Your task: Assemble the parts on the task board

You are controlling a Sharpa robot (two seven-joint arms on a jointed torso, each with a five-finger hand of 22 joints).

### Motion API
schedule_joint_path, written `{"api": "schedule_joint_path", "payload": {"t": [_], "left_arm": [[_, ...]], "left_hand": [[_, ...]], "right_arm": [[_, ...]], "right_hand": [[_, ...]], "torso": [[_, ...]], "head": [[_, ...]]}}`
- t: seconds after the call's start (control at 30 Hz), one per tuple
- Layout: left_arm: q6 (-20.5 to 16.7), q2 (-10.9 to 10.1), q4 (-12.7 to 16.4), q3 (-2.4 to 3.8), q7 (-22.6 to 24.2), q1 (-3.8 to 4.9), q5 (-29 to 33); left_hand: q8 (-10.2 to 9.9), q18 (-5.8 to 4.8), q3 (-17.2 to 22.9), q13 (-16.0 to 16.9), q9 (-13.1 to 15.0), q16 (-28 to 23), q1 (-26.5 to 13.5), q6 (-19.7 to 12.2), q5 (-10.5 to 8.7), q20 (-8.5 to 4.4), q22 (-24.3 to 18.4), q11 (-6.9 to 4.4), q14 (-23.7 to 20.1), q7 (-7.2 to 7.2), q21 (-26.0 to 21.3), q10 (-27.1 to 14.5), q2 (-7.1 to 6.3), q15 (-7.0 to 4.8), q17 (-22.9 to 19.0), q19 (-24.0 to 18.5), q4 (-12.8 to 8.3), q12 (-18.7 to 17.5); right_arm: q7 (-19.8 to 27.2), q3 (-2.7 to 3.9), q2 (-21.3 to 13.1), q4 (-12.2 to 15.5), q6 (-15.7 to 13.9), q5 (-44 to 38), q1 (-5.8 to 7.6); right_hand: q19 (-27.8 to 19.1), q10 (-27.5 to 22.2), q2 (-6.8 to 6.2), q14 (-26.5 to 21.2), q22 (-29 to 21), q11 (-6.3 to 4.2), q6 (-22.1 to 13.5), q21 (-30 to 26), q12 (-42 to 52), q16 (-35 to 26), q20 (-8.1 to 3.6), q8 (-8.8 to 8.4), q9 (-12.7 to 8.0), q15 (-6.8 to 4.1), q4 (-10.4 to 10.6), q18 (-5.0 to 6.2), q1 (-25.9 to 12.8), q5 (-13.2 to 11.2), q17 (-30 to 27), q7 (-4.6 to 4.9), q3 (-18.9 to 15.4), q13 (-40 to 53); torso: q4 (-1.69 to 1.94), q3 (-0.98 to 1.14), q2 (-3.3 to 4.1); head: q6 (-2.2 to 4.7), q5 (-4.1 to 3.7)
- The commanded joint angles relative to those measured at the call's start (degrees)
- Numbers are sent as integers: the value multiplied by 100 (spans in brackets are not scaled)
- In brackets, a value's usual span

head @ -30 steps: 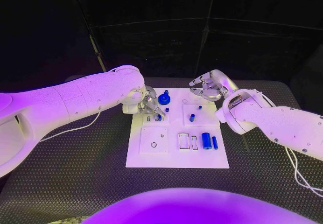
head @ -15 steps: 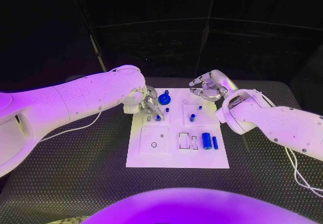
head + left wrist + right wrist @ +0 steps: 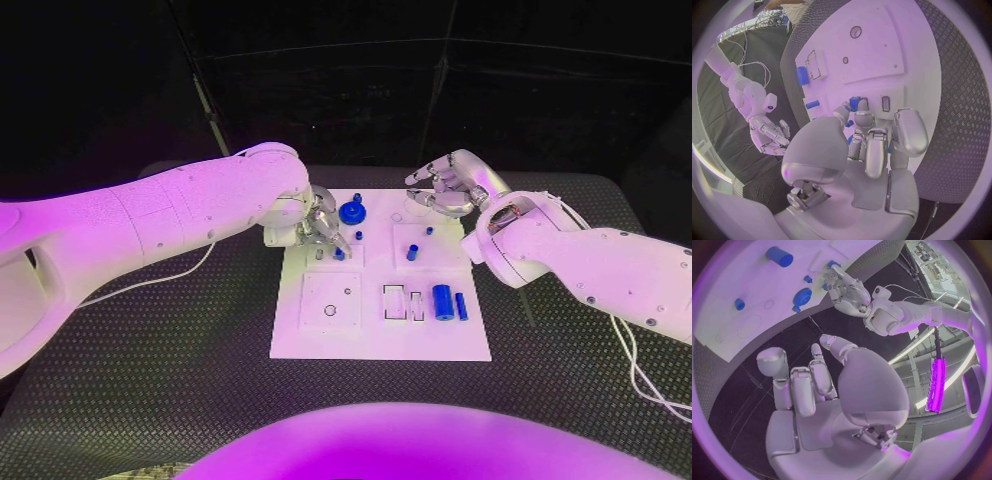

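The white task board [image 3: 378, 330] lies in the middle of the table. My left hand [image 3: 319, 228] reaches down onto its far left part, fingers curled around a small blue peg [image 3: 854, 103] standing in the board [image 3: 873, 55]; blue shows between the fingers [image 3: 868, 150]. A blue gear-like part [image 3: 353, 211] sits just beyond that hand. My right hand [image 3: 444, 186] hovers over the board's far right corner, fingers curled in with nothing in them [image 3: 811, 385]. A thick blue cylinder [image 3: 441, 302] and a thin one [image 3: 460, 305] lie on the board's right side.
Two more blue pegs [image 3: 411, 252] [image 3: 428, 229] stand in a square plate right of centre. A white cable [image 3: 159, 275] trails over the black mat at the left, another [image 3: 635, 365] at the right.
My left hand has settled very slightly lower on the board. The right hand has not moved.
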Motion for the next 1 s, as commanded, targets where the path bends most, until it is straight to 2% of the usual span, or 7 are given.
{"api": "schedule_joint_path", "payload": {"t": [0.03, 0.2, 0.5, 0.73, 1.0], "left_arm": [[-266, -75, 101, 5, -21, 4, 43], [-528, -192, 266, 10, -5, 3, 44], [-1249, -422, 641, 10, 33, -10, 43], [-1700, -520, 837, 7, 57, -84, -61], [-1820, -533, 907, 5, 54, -180, -204]], "left_hand": [[65, -107, 1095, 51, 50, 17, -127, -44, 139, -11, 950, -27, 595, 10, 51, 87, -70, -17, 1509, 37, -951, 1], [128, -118, 1335, 155, 117, 17, -247, -36, 275, -19, 966, -41, 595, -1, 127, 180, -177, -28, 1509, 60, -994, 63], [233, -142, 1740, 361, 220, 17, -415, -3, 347, -46, 999, -73, 595, -29, 280, 358, -347, -57, 1509, 107, -1050, 189], [262, -150, 1862, 383, 249, 17, -459, 4, 369, -55, 1009, -82, 595, -37, 328, 389, -402, -66, 1509, 122, -1063, 201], [270, -151, 1900, 382, 258, 17, -473, 6, 375, -57, 1011, -85, 595, -39, 338, 394, -422, -69, 1509, 125, -1068, 199]], "right_arm": [[29, 5, 2, 4, 34, 1, 12], [30, 5, -1, -9, 35, 1, 11], [38, 5, -9, -26, 34, 1, 11], [39, 5, -15, -29, 42, 1, 11], [37, 5, -17, -32, 55, 1, 11]], "right_hand": [[-18, -17, 24, 467, 5, 3, -37, -19, -11, -32, -7, 26, -6, -11, 7, 45, 52, 19, 944, -2, -33, 5], [-18, -17, 24, 467, 5, 3, -37, -19, -11, -32, -7, 26, -6, -11, 7, 45, 52, 19, 944, -2, -33, 5], [-18, -17, 24, 467, 5, 3, -37, -19, -11, -32, -7, 26, -6, -11, 7, 45, 52, 19, 944, -2, -33, 5], [-16, -13, 28, 467, 7, 4, -34, -18, -7, -32, -7, 32, -4, -11, 16, 44, 50, 26, 942, -2, -43, 8], [-16, -13, 28, 467, 7, 4, -34, -18, -7, -32, -7, 32, -4, -11, 16, 44, 50, 26, 942, -2, -43, 8]], "torso": [[4, 1, -2], [8, 3, -3], [11, 8, -10], [2, 5, -8], [-4, 4, -3]], "head": [[-1, 5], [-1, 12], [-1, 41], [-1, 73], [-1, 90]]}}
